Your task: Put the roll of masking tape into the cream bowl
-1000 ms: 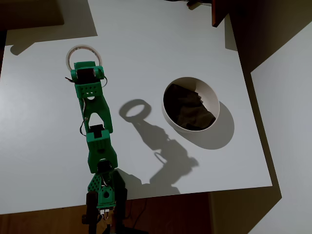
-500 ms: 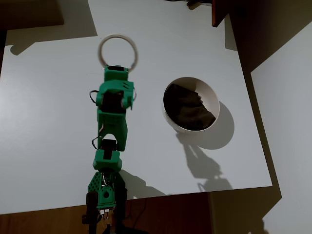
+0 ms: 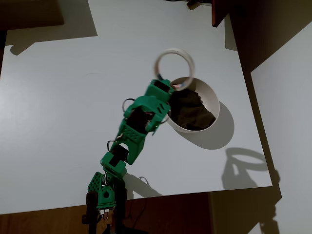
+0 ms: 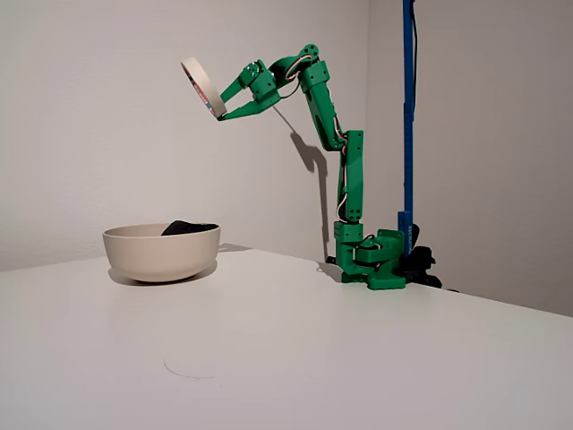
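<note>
Pincer [image 3: 171, 87] clenched on the roll of masking tape [image 3: 175, 68], gripping it by the lower part of the ring; overhead view: roll sits right of centre in the upper half of the frame, ring face open to the camera, its lower edge overlapping the upper-left rim of the cream bowl [image 3: 214, 105]; green arm [image 3: 139, 126] runs diagonally up from the base at bottom left; something dark lies inside the bowl; roll's shadow falls far off at lower right on the bench [image 3: 58, 107], a sign it is carried high.

Fixed view: pincer [image 4: 222, 111] at upper centre-left, holding the roll [image 4: 199, 82] high, tilted, well above the bowl [image 4: 161, 251] at mid-left; from this side the roll looks about over the bowl's right edge, not its centre.

Judgement: transport step, release not yet due; dropping from this height risks a bounce or a roll-out, and the ring would likely clip the rim; better to carry further over the bowl's middle, lower until just above the rim, then let go.
</note>
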